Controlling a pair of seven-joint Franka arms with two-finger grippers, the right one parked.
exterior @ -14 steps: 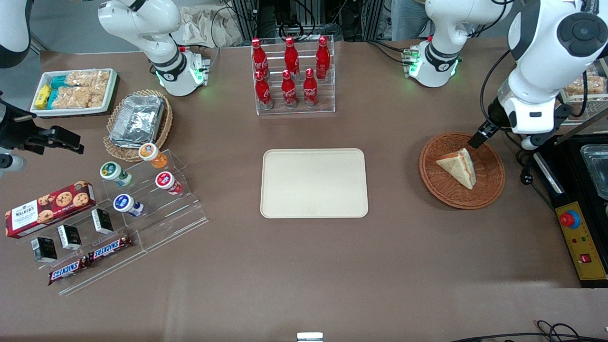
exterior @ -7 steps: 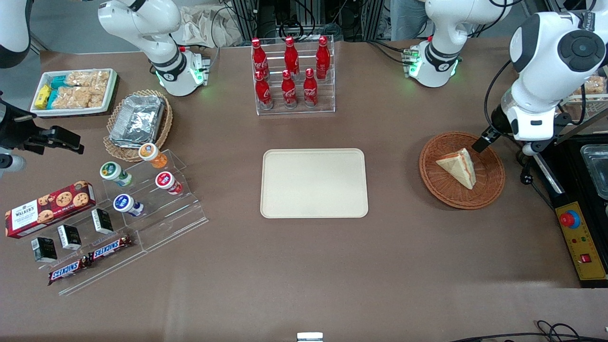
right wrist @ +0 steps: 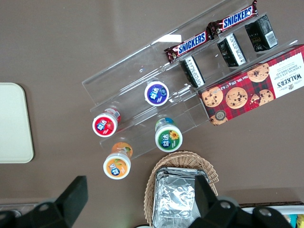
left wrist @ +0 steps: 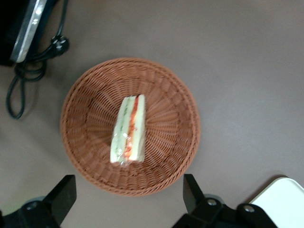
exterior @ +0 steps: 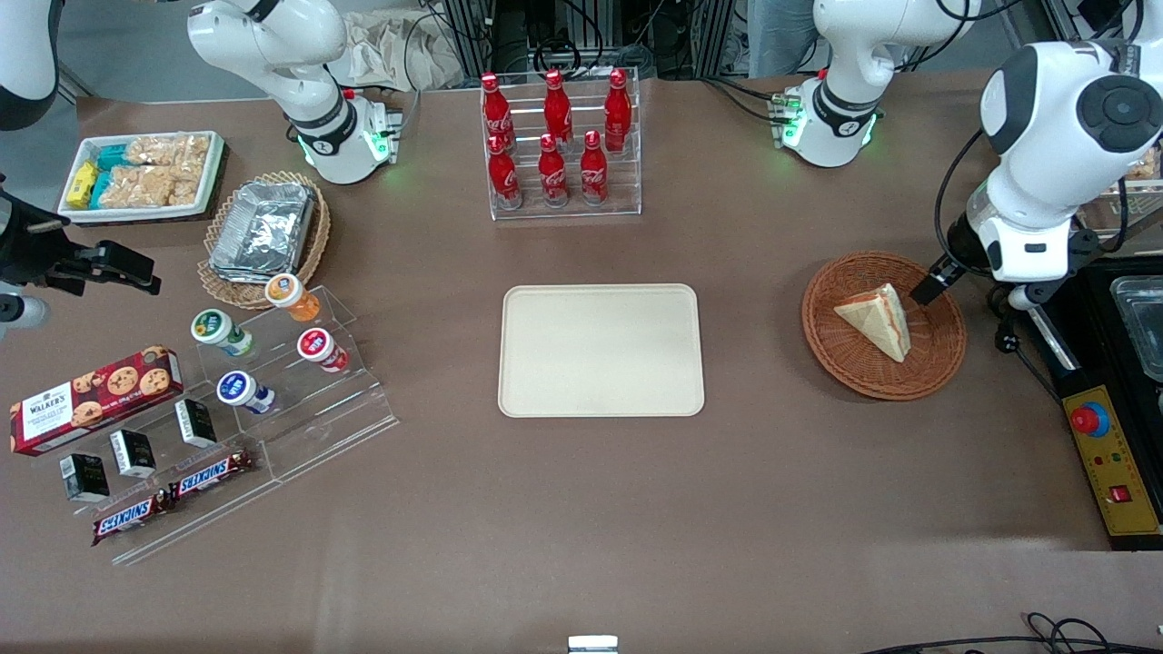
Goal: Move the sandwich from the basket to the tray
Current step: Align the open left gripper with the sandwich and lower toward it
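From the front, my end effector [exterior: 930, 289] sits over the basket [exterior: 883, 325] rim toward the working arm's end of the table, but the wrist housing hides all but one dark fingertip. In the wrist view the picture's edge cuts both fingers [left wrist: 64, 194] off at their roots and leaves only a corner of the tray [left wrist: 284, 203]. The sandwich [left wrist: 128, 130] shows me only its cut edge there.
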